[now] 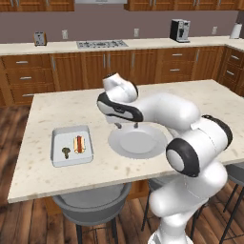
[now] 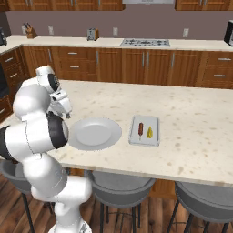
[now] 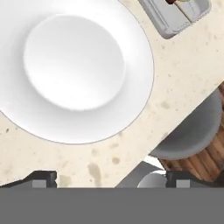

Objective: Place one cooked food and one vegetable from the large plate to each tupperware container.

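Observation:
The large plate (image 1: 138, 143) (image 2: 94, 133) (image 3: 74, 70) lies bare in the middle of the island. Left of it, one tupperware container (image 1: 59, 143) holds the hot dog (image 1: 79, 144) and the olive mushroom bit (image 1: 66, 152). On its other side, a second container (image 2: 154, 135) holds the skewered sausage (image 2: 140, 129) and the yellow vegetable chunk (image 2: 149, 132). My gripper (image 1: 127, 125) (image 3: 109, 179) hovers open and empty high above the counter, near the plate's front side. A container corner (image 3: 168, 19) shows in the hand view.
The island counter (image 1: 57, 105) has its front edge close below the plate, with grey stools (image 1: 93, 202) (image 2: 120, 186) tucked under it. My own white arm hides part of the counter in both base views. A stove, toaster and coffee machine stand on the far wall counter.

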### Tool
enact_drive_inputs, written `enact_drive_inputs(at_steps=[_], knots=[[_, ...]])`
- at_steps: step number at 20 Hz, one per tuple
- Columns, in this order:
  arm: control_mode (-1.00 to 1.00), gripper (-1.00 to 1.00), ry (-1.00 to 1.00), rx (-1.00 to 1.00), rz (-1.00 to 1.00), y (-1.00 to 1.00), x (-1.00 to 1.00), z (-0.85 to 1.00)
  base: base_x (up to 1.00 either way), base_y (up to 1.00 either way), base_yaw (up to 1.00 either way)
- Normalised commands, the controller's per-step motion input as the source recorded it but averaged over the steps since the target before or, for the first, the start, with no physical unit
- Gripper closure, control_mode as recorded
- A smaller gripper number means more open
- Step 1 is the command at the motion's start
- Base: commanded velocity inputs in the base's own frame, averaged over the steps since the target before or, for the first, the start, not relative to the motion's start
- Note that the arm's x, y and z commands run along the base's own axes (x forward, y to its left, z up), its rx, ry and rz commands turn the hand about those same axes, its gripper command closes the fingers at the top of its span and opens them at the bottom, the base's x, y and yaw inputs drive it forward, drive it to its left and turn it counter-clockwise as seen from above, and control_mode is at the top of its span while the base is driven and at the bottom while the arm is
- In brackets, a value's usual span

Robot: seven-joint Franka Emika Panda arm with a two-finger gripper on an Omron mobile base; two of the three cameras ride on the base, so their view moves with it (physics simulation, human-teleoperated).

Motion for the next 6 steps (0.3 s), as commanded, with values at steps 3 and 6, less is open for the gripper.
enact_drive_inputs(at_steps=[3,6], knots=[[-1.00,-1.00,0.01,0.03,-0.17,-0.87,0.00,-0.12,0.00,0.00,0.00],[-1.00,-1.00,0.00,0.19,-0.18,-0.80,0.00,-0.14,0.00,0.00,0.00]])
